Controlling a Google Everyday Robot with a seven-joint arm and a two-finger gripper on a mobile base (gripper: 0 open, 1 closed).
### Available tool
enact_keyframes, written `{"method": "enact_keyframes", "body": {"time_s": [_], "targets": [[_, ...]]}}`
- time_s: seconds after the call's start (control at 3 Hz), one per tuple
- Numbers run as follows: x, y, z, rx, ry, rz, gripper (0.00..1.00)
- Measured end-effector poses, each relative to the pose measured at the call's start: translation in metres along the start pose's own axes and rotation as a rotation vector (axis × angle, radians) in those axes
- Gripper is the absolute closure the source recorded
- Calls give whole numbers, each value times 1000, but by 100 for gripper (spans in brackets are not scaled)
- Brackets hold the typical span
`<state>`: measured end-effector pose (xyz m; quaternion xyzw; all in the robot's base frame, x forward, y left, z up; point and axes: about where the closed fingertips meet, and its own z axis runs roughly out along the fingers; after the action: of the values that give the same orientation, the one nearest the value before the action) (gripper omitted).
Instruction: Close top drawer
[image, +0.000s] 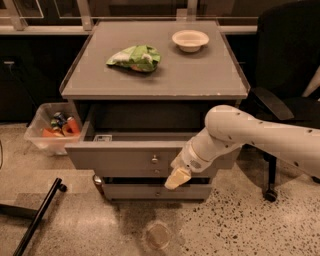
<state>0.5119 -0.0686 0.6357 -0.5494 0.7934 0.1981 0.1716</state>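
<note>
The top drawer (125, 159) of the grey cabinet stands pulled out, its flat grey front carrying a small round metal knob (154, 159) at centre. Its inside is dark, with a small label-like item at the near left. My gripper (176, 178) hangs at the end of the white arm, just right of the knob and slightly below it, in front of the drawer front's lower edge. Whether it touches the front I cannot tell.
Two similar grey drawer fronts (155, 192) sit below. On the cabinet top (200, 75) lie a green bag (135, 58) and a white bowl (190, 40). A clear bin (37, 131) of items stands left, a black chair (285, 75) right, a black bar (37, 217) on the floor at left.
</note>
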Motion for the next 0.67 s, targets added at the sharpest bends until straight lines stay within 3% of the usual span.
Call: {"method": "enact_keyframes", "body": {"time_s": [0.67], "targets": [[5, 1, -1, 5, 1, 21, 89]]}}
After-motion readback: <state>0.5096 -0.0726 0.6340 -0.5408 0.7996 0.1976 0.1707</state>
